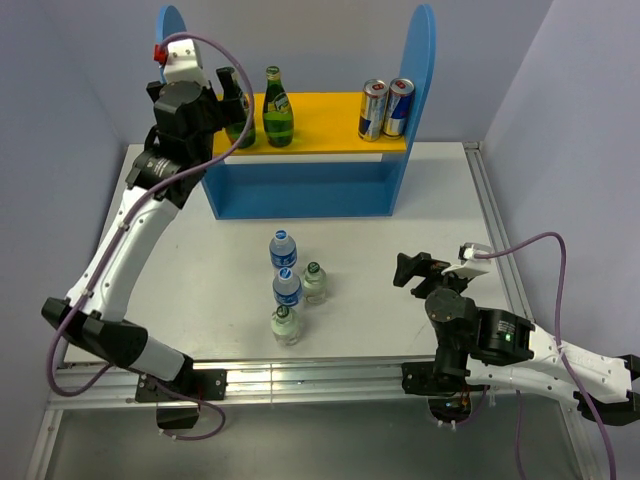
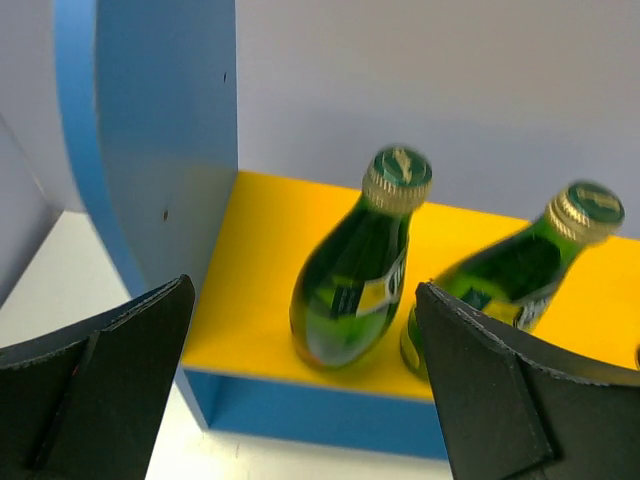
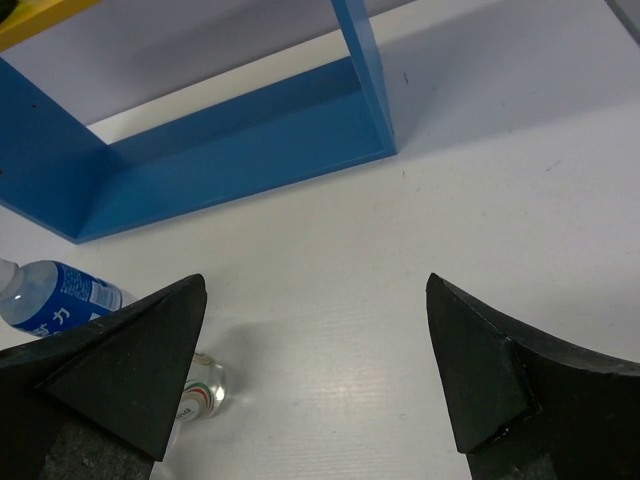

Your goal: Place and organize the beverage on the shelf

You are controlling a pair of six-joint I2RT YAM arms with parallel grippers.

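Note:
The shelf (image 1: pixel 423 70) has blue side panels and a yellow upper board (image 1: pixel 320 120). Two green glass bottles stand on the board's left end, one clear of the arm (image 1: pixel 278 108) and one (image 1: pixel 240 128) partly behind my left gripper (image 1: pixel 235 95). In the left wrist view the gripper (image 2: pixel 303 300) is open, and the near green bottle (image 2: pixel 350 280) stands just ahead between the fingers, untouched. The second bottle (image 2: pixel 510 275) is to its right. Two cans (image 1: pixel 385 108) stand on the board's right end. My right gripper (image 1: pixel 410 270) (image 3: pixel 315 285) is open and empty above the table.
Several small bottles stand on the table in front of the shelf: two blue-labelled water bottles (image 1: pixel 283 250) (image 1: pixel 287 288) and two clear green-capped ones (image 1: pixel 314 283) (image 1: pixel 286 325). The right wrist view shows a blue-labelled one (image 3: pixel 55 300), a clear one (image 3: pixel 200 390) and the shelf base (image 3: pixel 230 170).

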